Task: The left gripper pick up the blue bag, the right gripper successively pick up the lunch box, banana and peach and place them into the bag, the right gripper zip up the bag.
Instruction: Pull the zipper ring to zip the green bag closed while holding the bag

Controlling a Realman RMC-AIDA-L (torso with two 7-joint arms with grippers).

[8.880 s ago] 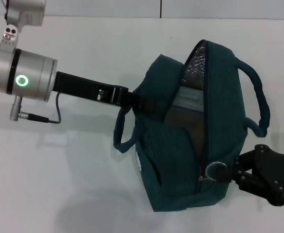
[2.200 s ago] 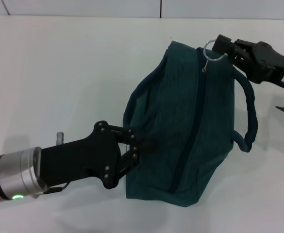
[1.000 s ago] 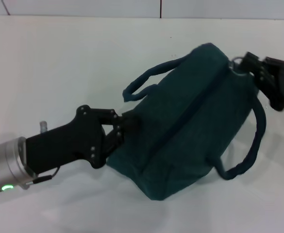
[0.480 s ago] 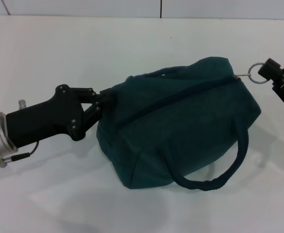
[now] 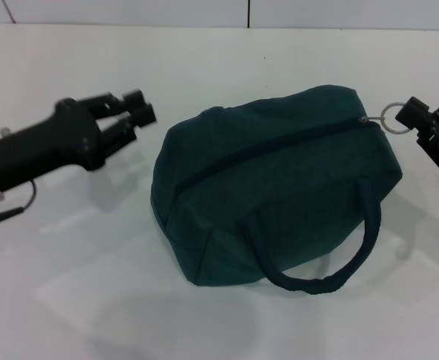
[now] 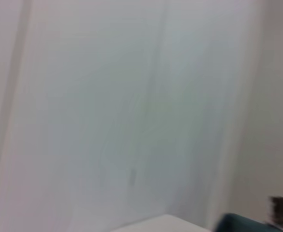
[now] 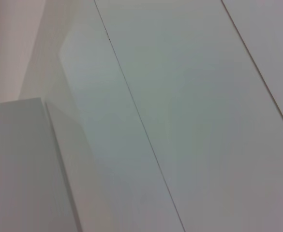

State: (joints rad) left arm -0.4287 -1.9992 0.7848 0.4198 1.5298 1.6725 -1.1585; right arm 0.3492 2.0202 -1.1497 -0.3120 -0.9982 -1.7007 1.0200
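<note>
Blue bag lies on its side in the middle of the white table, its zipper run closed along the upper face, one rope handle looping over the near edge. None of the lunch box, banana or peach shows, and we judge they are inside, though the shut fabric hides them.

To our left, just clear of the bag's end, the left gripper hangs with its fingers nearly shut and nothing between them. Farther off, at the bag's right end, the right gripper meets the metal ring pull; we cannot tell whether its fingers pinch the ring, since the claw is cut off at the picture's edge.

We judge zipping is about finished. To end it well, we would let go of the ring gently and back straight away, so the bag is not dragged.

Both wrist views show almost only blank wall and panel.
</note>
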